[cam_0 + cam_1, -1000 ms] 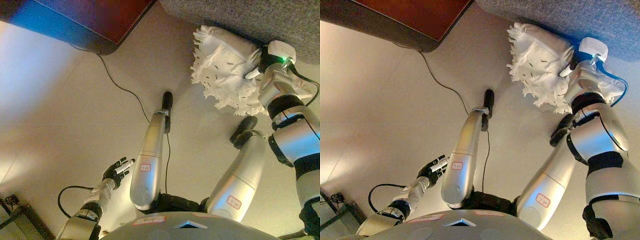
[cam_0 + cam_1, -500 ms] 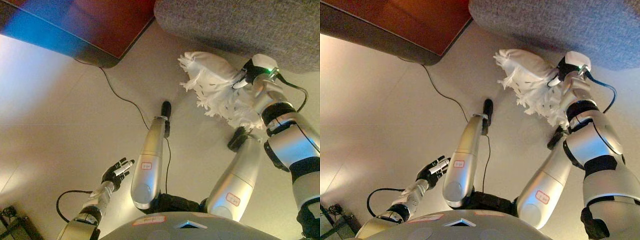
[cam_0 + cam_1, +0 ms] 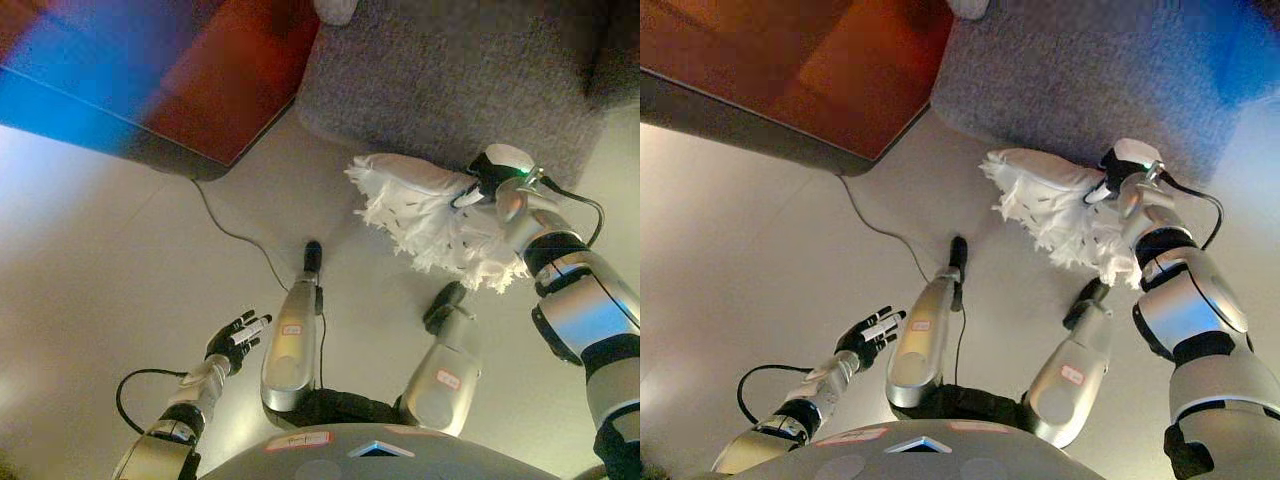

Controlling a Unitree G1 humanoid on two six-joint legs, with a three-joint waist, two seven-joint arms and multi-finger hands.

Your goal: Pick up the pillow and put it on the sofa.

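**Right hand carries pillow at sofa's front edge**

Left hand (image 3: pixel 234 342) sits nearest me, low at lower left over the pale floor (image 3: pixel 90 250), fingers spread and relaxed, holding nothing. Further out on the right I see the right hand (image 3: pixel 487 180) raised, its fingers closed on one end of the white fringed pillow (image 3: pixel 425 215). Pillow hangs clear of the floor, fringe trailing down and toward me, its upper edge overlapping the front of the grey sofa (image 3: pixel 450 80). Beyond and left, a dark red-brown table (image 3: pixel 790 70) stands just beside the sofa. Thin black cord (image 3: pixel 235 235) runs across the floor from under the table.
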